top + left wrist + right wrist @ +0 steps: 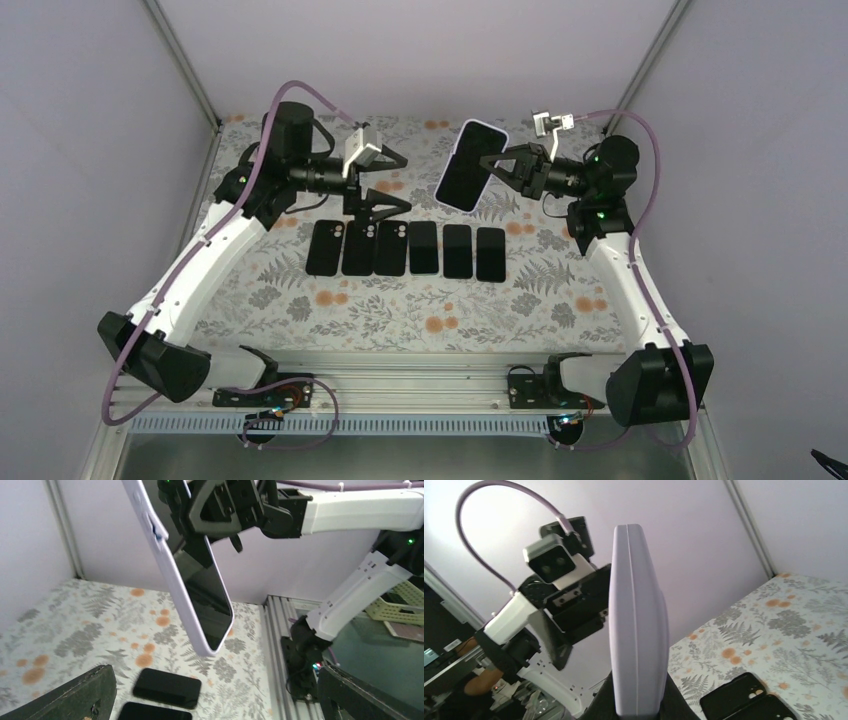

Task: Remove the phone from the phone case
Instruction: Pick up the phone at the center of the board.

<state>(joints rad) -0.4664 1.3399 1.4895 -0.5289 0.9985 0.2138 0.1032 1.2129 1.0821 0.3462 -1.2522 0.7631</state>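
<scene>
A phone (468, 170) with a dark screen sits in a lilac phone case (487, 126), held tilted in the air above the back of the table. My right gripper (497, 165) is shut on its right edge. In the right wrist view the case (636, 625) rises edge-on from between the fingers of that gripper (638, 707). My left gripper (390, 182) stands open a little to the left of the phone, apart from it. In the left wrist view the phone screen (205, 597) and case side (165, 560) hang ahead of the wide-open left gripper (217, 700).
Several dark phones or cases (405, 250) lie in a row on the floral cloth (400, 310) under both grippers. Metal frame posts (185, 60) stand at the back corners. An aluminium rail (400, 385) runs along the near edge. A yellow basket (395, 607) sits off the table.
</scene>
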